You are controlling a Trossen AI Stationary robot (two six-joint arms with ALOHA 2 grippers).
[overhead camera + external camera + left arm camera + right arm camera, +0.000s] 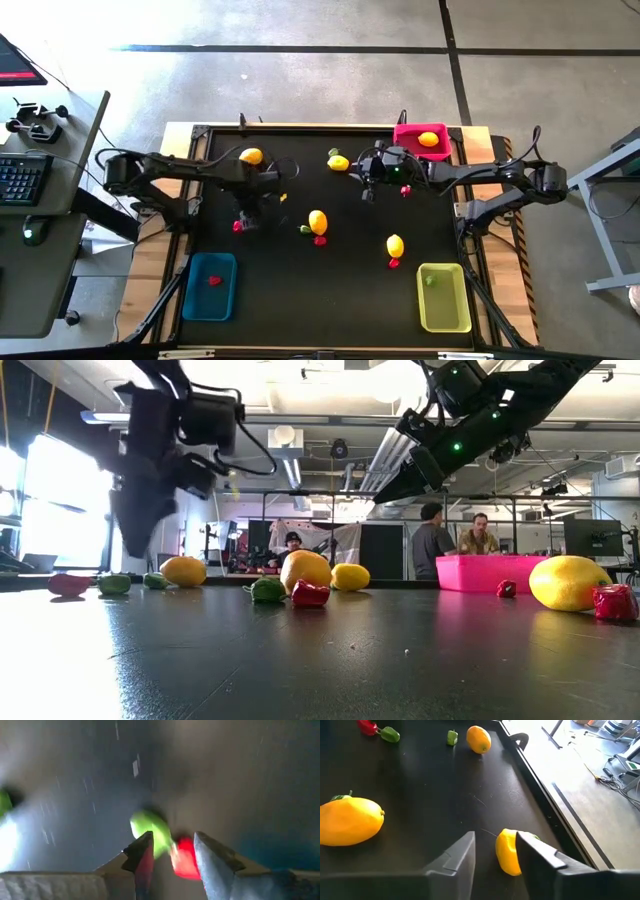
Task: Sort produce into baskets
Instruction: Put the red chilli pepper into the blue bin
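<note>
Black tabletop is carrying scattered produce. A red piece [184, 859] beside a green piece [152, 831], at nine o'clock of table centre, is sitting under the left gripper [172, 852], jaws apart: picking seems underway, closing next. Only the high view shows the whole blue basket [211, 286]; the right gripper [495, 850], jaws apart, is hovering near a yellow fruit [508, 851].

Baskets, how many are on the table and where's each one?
3. The pink basket sits at the far right corner, the blue basket at the near left, the yellow-green basket at the near right.
</note>
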